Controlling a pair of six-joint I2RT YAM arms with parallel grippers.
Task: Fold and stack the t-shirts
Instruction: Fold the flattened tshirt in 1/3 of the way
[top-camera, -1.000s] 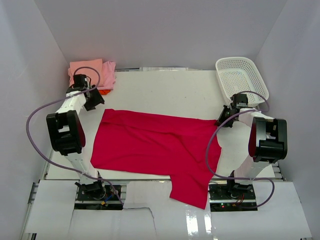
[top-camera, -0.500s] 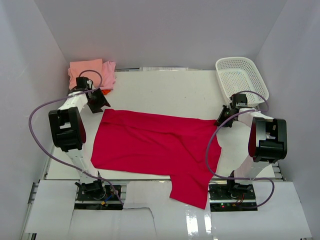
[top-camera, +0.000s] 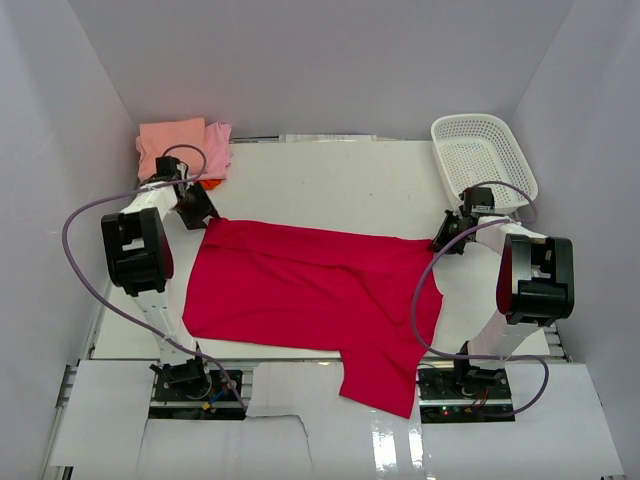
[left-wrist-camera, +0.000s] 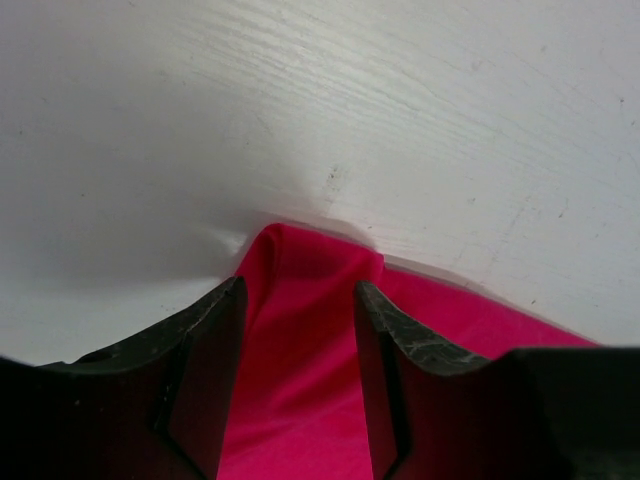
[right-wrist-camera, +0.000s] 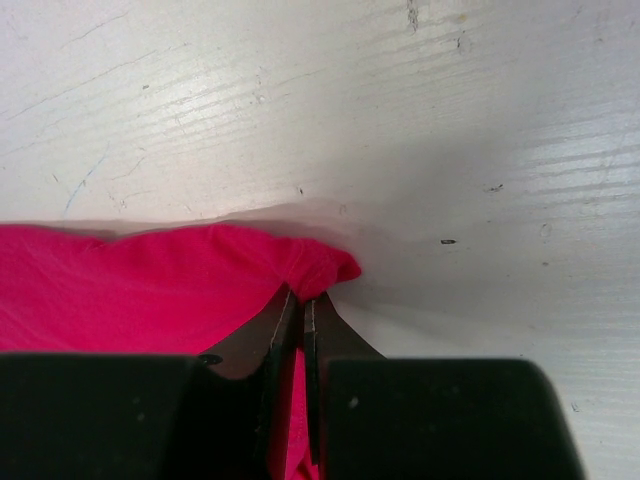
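A large crimson-red t-shirt (top-camera: 310, 290) lies spread on the white table, one sleeve hanging over the near edge. My left gripper (top-camera: 203, 216) is open at the shirt's far left corner; in the left wrist view (left-wrist-camera: 298, 300) the red cloth (left-wrist-camera: 300, 360) lies between the parted fingers. My right gripper (top-camera: 443, 243) is shut on the shirt's far right corner; in the right wrist view (right-wrist-camera: 303, 300) the red cloth (right-wrist-camera: 150, 280) bunches at the pinched tips. Folded salmon-pink (top-camera: 170, 135), light pink (top-camera: 218, 145) and orange shirts sit stacked at the far left.
A white lattice basket (top-camera: 483, 158) stands at the far right corner. White walls enclose the table on three sides. Purple cables loop off both arms.
My left gripper has moved right and nearer, from beside the folded stack to the red shirt's far left corner. The right arm and the shirt have not moved.
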